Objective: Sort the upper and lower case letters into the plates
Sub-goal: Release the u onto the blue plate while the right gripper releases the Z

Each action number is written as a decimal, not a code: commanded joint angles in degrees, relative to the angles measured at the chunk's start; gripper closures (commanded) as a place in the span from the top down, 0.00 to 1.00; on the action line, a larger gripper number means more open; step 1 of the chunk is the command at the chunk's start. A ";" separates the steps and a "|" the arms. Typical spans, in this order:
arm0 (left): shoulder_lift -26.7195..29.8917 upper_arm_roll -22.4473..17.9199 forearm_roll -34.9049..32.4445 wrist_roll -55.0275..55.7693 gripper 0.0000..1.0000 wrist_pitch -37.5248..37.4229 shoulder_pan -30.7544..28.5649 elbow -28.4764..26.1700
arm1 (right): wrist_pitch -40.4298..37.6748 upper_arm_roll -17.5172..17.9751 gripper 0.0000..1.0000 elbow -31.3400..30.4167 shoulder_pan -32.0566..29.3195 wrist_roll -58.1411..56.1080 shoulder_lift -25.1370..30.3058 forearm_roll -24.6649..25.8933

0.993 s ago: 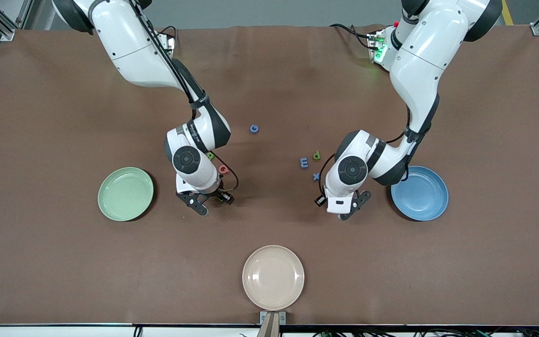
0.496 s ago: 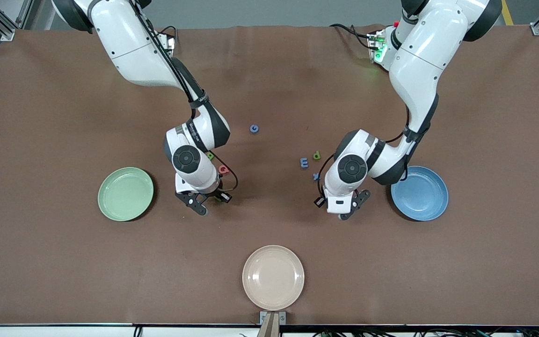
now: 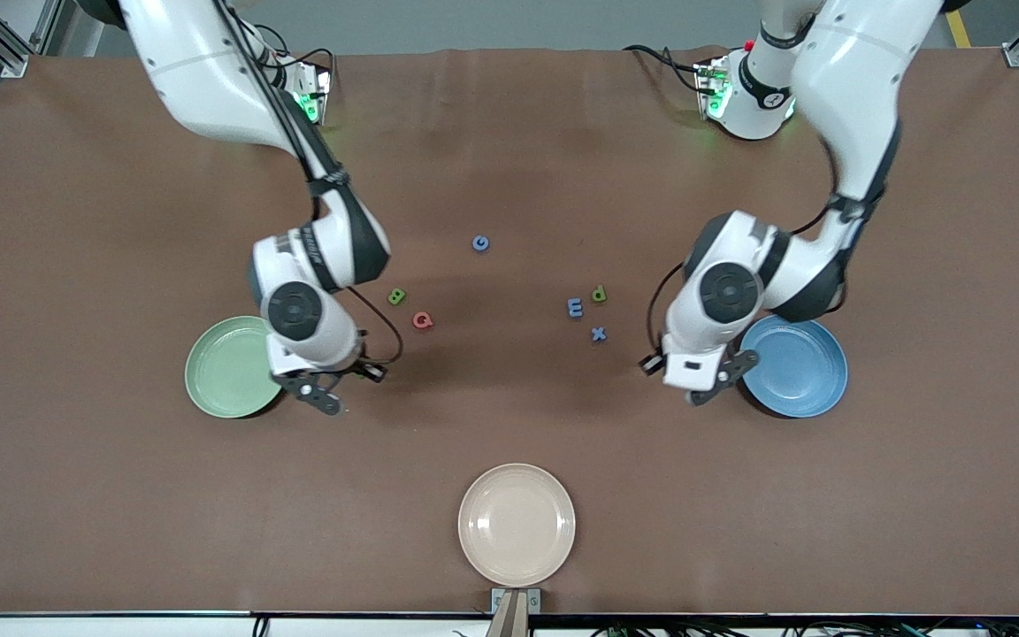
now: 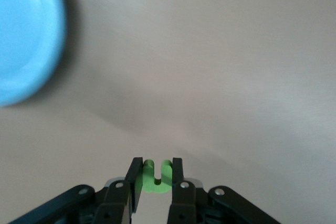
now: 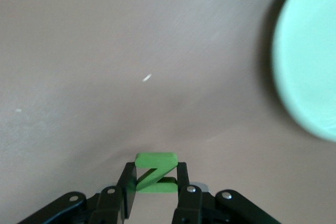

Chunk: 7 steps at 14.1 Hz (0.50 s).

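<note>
Wrist views show each gripper clamped on a green letter: left gripper (image 4: 154, 182) pinches the u (image 4: 156, 177) beside the blue plate (image 3: 806, 372), right gripper (image 5: 155, 184) the N (image 5: 155, 172) beside the green plate (image 3: 222, 372). Light, stiff, chunky pieces; take them across flat faces. Six letters lie loose mid-table; three plates, counting the beige plate (image 3: 517, 518).

Even overhead light, soft shadows; both wrist views motion-blurred.
</note>
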State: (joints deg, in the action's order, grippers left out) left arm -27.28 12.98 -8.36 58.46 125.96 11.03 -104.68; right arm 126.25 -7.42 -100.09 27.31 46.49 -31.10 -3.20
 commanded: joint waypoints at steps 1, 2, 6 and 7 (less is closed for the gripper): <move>7.67 0.29 -0.78 -13.06 0.08 0.42 -5.38 -10.70 | 2.32 1.09 0.00 -12.46 -6.98 -11.38 10.07 0.74; 8.73 0.29 -0.78 -18.51 0.08 0.51 -7.66 -12.46 | 4.42 1.09 0.00 -16.16 -9.01 -16.04 12.53 0.74; 9.71 0.20 -2.52 -32.43 0.08 2.79 -14.79 -16.95 | 9.44 1.18 0.01 -24.97 -16.31 -27.76 16.42 0.66; 9.36 0.20 -4.97 -33.67 0.08 4.02 -16.89 -17.57 | 11.02 1.18 0.01 -26.03 -16.41 -27.77 16.25 0.66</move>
State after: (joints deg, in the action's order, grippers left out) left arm -19.35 12.68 -9.91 27.54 127.62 -3.23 -119.39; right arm 134.12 -7.60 -121.13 11.66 19.47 -17.53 -3.18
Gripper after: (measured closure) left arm 0.740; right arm 0.648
